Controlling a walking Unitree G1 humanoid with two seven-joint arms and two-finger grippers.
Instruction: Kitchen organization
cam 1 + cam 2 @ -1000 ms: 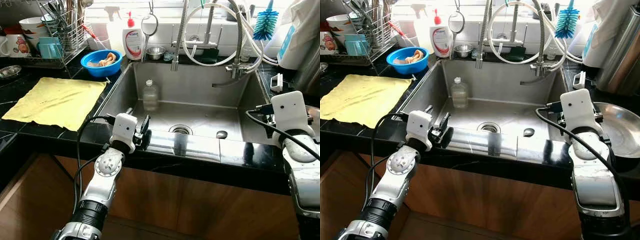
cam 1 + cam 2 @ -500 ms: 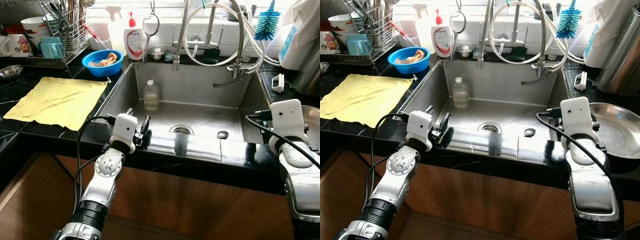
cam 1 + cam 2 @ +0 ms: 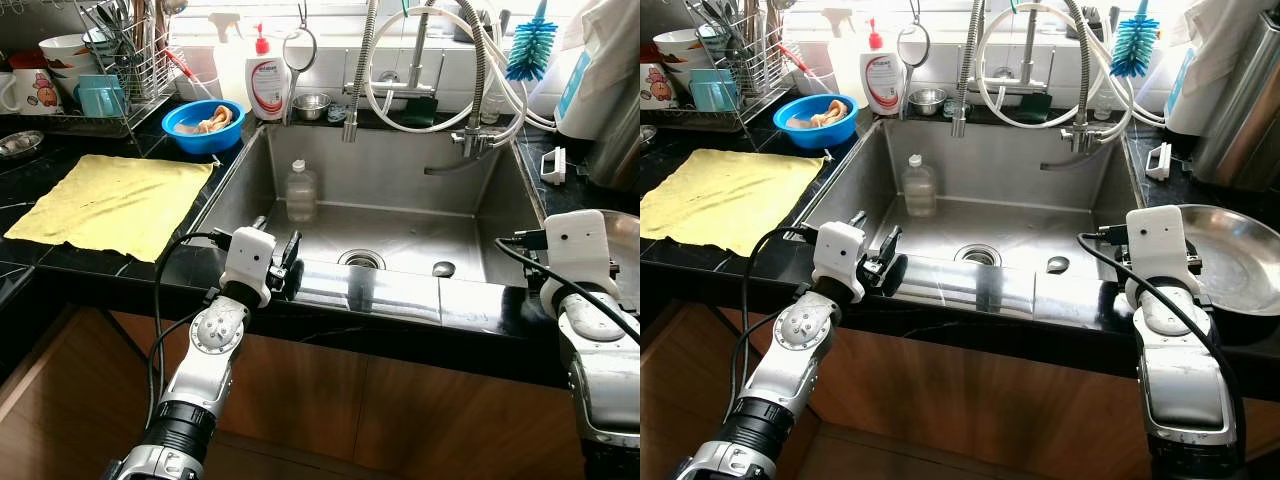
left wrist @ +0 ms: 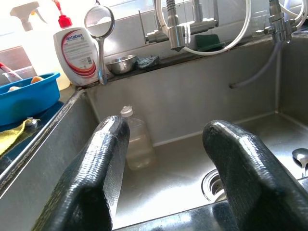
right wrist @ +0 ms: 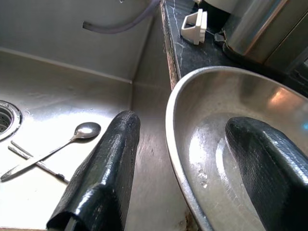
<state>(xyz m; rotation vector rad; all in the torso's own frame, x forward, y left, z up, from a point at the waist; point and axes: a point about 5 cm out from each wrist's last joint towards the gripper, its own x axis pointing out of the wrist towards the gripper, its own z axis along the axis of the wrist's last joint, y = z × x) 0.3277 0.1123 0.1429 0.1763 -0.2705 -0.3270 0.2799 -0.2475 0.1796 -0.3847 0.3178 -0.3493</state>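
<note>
Right now we are looking at the steel bowl (image 5: 231,144) as the likeliest thing in hand: it is sitting on the dark counter to the right of the sink (image 3: 400,235), with its rim jutting toward the basin edge. Our right gripper (image 5: 192,159) is straddling that rim with its fingers spread wide and gripping nothing, one finger hanging over the basin side and the other over the bowl's hollow. We are judging that a pinch on the thin, slick, wet-looking rim could slip, tipping the bowl so it is sliding off the counter into the sink. Down there a spoon (image 5: 77,134) and another thin utensil (image 5: 33,161) are lying on the basin floor by the drain, so a dropped bowl would be landing on them. A small white clip-like piece (image 5: 195,24) is lying on the counter beyond the bowl, and a push forward could be shoving it. Farther left, a plastic bottle (image 3: 301,190) is standing upright at the far left of the basin. Our left gripper (image 3: 274,256) is resting at the near sink edge, fingers parted and empty. A yellow cloth (image 3: 110,200) is lying on the left counter, with a blue bowl (image 3: 202,125) beyond it.
</note>
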